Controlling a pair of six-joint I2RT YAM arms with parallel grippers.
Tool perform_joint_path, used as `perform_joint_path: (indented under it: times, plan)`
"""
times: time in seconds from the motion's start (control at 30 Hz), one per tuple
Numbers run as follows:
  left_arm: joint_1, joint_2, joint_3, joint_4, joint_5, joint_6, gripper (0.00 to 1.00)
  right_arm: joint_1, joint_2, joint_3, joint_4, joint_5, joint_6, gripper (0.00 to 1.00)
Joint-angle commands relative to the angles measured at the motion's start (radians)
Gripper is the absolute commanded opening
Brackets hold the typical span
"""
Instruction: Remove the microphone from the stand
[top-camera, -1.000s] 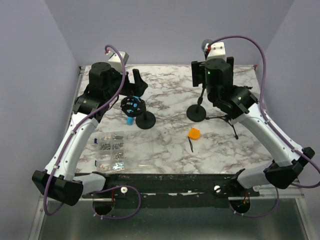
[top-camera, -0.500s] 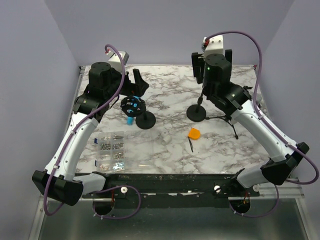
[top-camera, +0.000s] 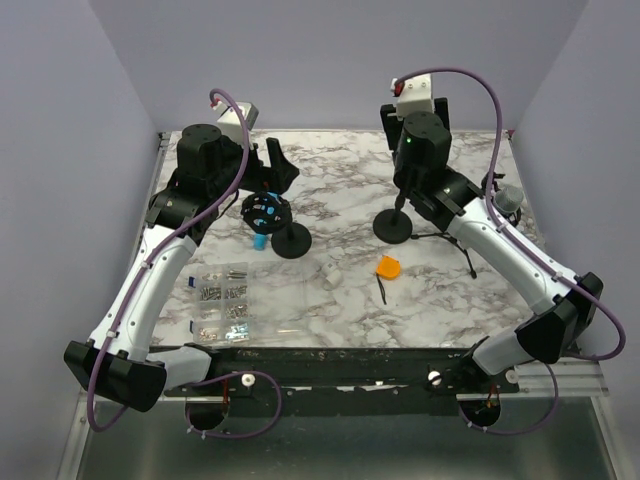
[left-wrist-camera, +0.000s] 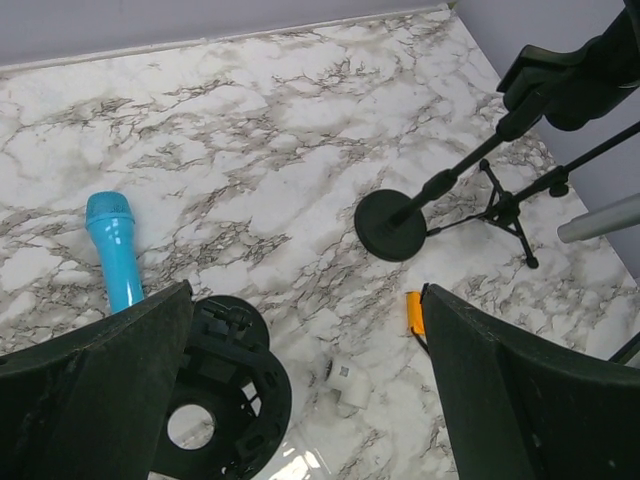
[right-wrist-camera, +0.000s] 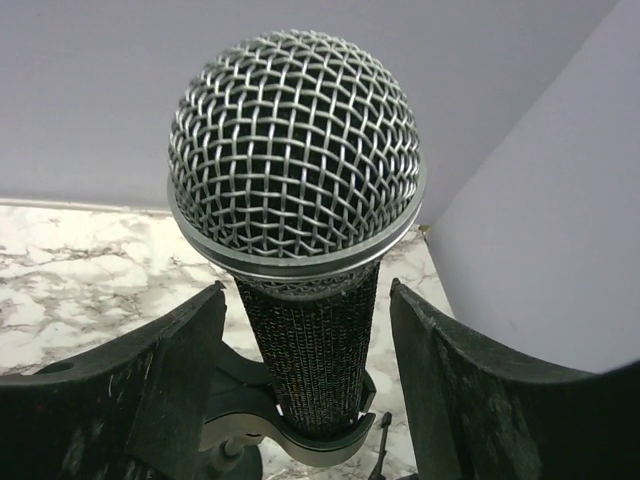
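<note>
1. Spread open at the right gripper (right-wrist-camera: 305, 290), with one dark finger (right-wrist-camera: 150, 400) to each side of the microphone (right-wrist-camera: 295, 180) and a gap showing on both sides. Touching neither the mesh head nor the body.
2. Still seated upright in the stand's clip (right-wrist-camera: 290, 430), at the far right of the table (top-camera: 340, 180), high above the round base (top-camera: 393, 226).
3. Against a second ago: moved left and farther back at the right wrist, with the elbow drawn inward. Mesh head in sight then beside the white wrist camera in the top view, now hidden behind the arm.
4. Open wide too at the left gripper (left-wrist-camera: 305, 330), holding nothing, raised over the far left of the table. No change there since the earlier frames, nor among the loose things.
5. Below that gripper: a blue microphone (left-wrist-camera: 117, 255) lying flat, just beside a black round part (left-wrist-camera: 235, 385). Nearer and to the right, a small white piece (left-wrist-camera: 347, 382) and an orange piece (left-wrist-camera: 414, 312).
6. Right of the round base: a folding tripod (left-wrist-camera: 510, 205), partly behind the right arm in the top view.
7. At the near left: a clear box (top-camera: 222, 300) of small metal parts.
8. On the white piece, a dark mark too small to read.
9. At the right edge of the left wrist view, a grey cylinder (left-wrist-camera: 600, 218), cut off and not identifiable. In the right wrist view, lower microphone body hidden by the stand's clip.
</note>
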Motion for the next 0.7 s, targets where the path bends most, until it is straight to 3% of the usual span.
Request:
perform_joint_path:
  times: [0.0,0.47,0.67]
  plan:
    - [-0.005,-0.011,-0.002,0.01,0.027,-0.004,0.95,-0.005,-0.002,-0.044,0.097,-0.03,-0.043,0.66]
    - [0.01,-0.021,-0.009,0.023,0.039,-0.019,0.95,-0.005,-0.035,-0.086,0.13,-0.152,-0.007,0.34]
    - [0.012,-0.027,-0.039,0.089,0.151,-0.04,0.93,-0.005,-0.051,-0.055,0.041,-0.3,0.084,0.16]
